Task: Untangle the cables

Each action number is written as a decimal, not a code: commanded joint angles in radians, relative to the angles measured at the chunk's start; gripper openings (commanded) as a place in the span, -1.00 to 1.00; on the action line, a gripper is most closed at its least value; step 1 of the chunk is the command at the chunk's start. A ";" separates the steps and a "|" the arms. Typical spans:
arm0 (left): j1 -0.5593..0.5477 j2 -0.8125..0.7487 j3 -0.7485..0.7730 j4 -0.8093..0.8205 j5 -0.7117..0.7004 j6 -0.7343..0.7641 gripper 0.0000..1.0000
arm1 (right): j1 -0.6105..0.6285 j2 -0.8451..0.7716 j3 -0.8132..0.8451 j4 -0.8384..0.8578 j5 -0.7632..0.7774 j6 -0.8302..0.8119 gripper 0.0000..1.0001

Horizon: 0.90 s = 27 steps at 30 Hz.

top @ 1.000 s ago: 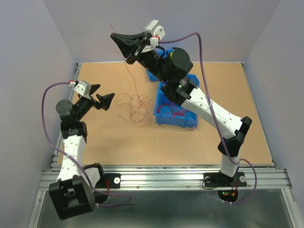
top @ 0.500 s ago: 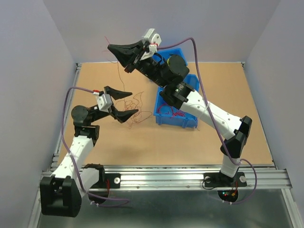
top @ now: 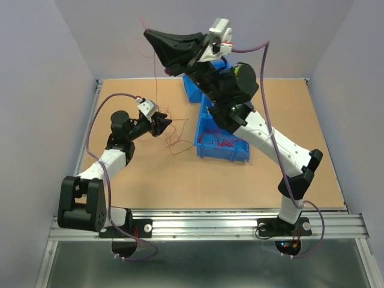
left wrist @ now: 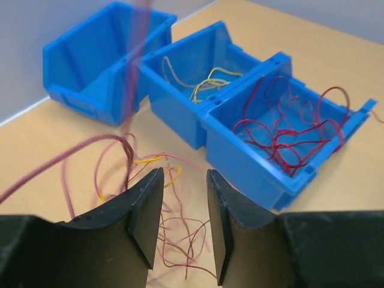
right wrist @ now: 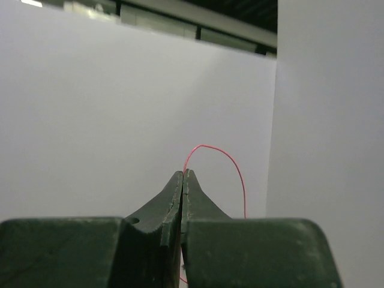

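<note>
Top external view: the cables lie as a loose tangle on the table, near the blue bin that holds more red wires. One red strand rises from the heap up to the right gripper. In the right wrist view its fingers are pressed together on this strand, which curls out above the tips. The left gripper hovers low over the heap, fingers apart, with nothing between them. The wires look very light, soft and springy, so I judge that a pull may slip off them or drag the whole heap along. A good place for the left gripper to take hold seems to be the heap near the foot of the lifted strand, to keep the rest down while that strand comes free.
</note>
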 commanded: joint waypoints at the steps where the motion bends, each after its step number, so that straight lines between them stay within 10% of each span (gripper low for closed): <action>1: -0.024 0.082 0.089 -0.112 -0.117 0.137 -0.12 | 0.009 -0.011 0.187 0.171 0.066 0.023 -0.99; 10: -0.010 0.330 0.306 -0.349 -0.536 0.153 -0.24 | 0.009 0.010 0.396 0.219 0.210 -0.039 -0.99; 19: 0.080 0.355 0.343 -0.375 -0.522 0.096 -0.19 | 0.009 -0.110 0.180 0.248 0.244 -0.180 -0.99; 23: 0.123 0.304 0.301 -0.358 -0.390 0.107 -0.23 | 0.009 -0.124 0.154 0.250 0.255 -0.171 -0.99; 27: 0.165 0.197 0.238 -0.336 0.146 0.183 0.20 | 0.009 -0.127 0.120 0.250 0.243 -0.162 -0.99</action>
